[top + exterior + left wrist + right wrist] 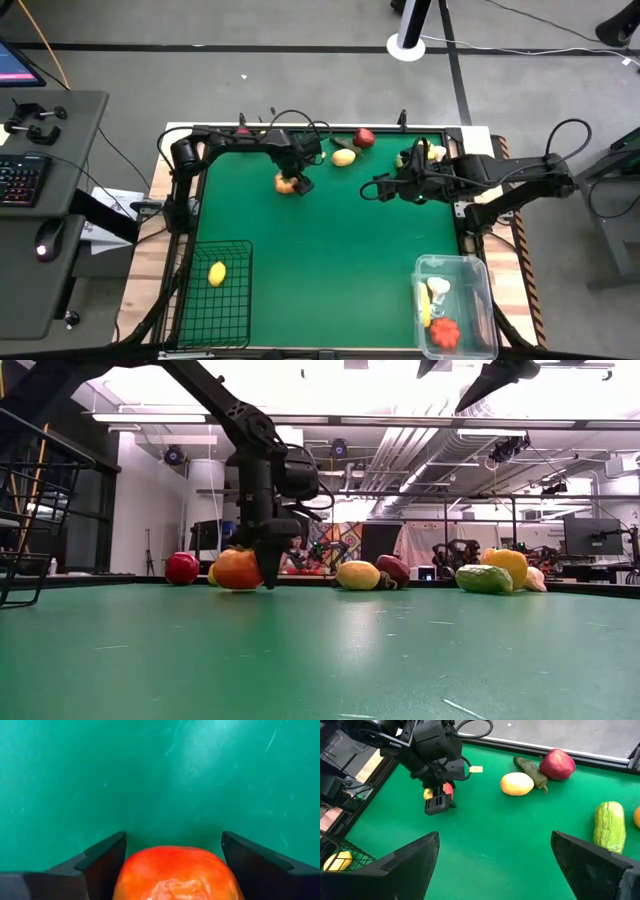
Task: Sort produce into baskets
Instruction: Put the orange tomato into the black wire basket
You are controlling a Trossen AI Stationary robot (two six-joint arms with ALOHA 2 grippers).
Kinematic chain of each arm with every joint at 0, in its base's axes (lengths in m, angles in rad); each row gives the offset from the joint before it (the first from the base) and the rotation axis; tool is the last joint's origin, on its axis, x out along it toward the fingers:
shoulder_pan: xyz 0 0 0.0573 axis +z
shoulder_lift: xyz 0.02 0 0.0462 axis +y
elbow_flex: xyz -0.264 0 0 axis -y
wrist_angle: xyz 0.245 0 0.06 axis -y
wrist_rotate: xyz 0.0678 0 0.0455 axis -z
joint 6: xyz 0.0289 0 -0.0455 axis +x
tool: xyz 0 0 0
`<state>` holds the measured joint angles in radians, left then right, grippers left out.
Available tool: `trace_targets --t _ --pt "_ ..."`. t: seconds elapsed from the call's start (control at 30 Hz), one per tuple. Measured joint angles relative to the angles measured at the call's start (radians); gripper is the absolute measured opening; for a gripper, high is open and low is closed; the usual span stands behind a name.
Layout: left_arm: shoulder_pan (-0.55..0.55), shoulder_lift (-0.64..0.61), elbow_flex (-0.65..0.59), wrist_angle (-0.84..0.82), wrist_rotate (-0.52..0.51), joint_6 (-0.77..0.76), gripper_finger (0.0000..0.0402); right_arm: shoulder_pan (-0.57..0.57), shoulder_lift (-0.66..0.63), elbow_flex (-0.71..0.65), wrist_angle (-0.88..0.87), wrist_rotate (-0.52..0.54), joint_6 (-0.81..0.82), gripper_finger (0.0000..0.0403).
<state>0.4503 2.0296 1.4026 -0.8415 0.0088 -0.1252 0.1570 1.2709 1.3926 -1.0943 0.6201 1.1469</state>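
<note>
Left gripper (297, 184): lowered to the green mat (320, 250) near the far edge, fingers (102, 865) spread to either side of an orange-red fruit (177, 872), just beside it; whether they pressed on it could not be told
Orange-red fruit, detail: in the left wrist view its lower part was cut off by the frame; in the low view it sat on the mat with the gripper partly in front
Yellow piece (428, 794): tucked behind the left gripper, mostly hidden, kind not made out
Right gripper (381, 187): held above the mat right of centre, fingers (402, 860) wide apart, nothing between them
Far-edge group: yellow lemon-like fruit (343, 157), dark green vegetable (530, 769) touching it, red apple (364, 137) just beside
Right-hand group: pale green squash (610, 826), partly behind the right arm in the high view; an orange piece (637, 817) beside it, cut off at the frame edge
Low view extras: red round fruit (181, 568) left of the gripper; yellow and pinkish pieces at far right, too small to name
Black wire basket (238, 300): near left corner, one yellow fruit (217, 273) inside
Clear plastic basket (478, 275): near right corner, holding a white piece (438, 288), a long yellow piece (424, 304) and a red lumpy piece (444, 332); overlapping, outlines unclear
</note>
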Motion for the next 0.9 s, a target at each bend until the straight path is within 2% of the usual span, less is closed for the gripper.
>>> trace_targets --t 0.1,0.3,0.43,0.5,0.57,0.7,0.8,0.9 --pt "0.000 -0.001 0.008 -0.044 -0.004 0.032 0.0291 0.000 0.000 0.000 0.000 0.000 0.000 0.0374" --pt "-0.006 0.000 0.005 -0.131 -0.089 0.111 0.0271 0.000 0.000 0.000 0.000 0.000 0.000 0.0374" --pt "-0.006 0.000 0.049 -0.199 -0.095 0.126 0.0254 0.000 0.000 0.000 0.000 0.000 0.000 0.0374" --pt "-0.010 -0.011 0.085 -0.215 -0.058 0.125 0.0253 0.000 0.000 0.000 0.000 0.000 -0.001 0.0374" --pt "-0.023 -0.044 0.115 -0.178 0.024 0.121 0.0255 0.000 -0.001 0.000 0.000 0.000 -0.002 0.0374" --pt "-0.078 -0.148 0.123 0.005 0.195 0.090 0.0261 0.001 -0.028 0.000 0.001 0.000 -0.041 0.0374" --pt "-0.142 -0.215 0.112 0.155 0.248 0.069 0.0261 0.007 -0.070 0.000 0.001 0.012 -0.053 0.0374" --pt "-0.219 -0.252 0.112 0.288 0.254 0.029 0.0261 0.015 -0.124 0.000 0.000 0.046 -0.056 0.0374"
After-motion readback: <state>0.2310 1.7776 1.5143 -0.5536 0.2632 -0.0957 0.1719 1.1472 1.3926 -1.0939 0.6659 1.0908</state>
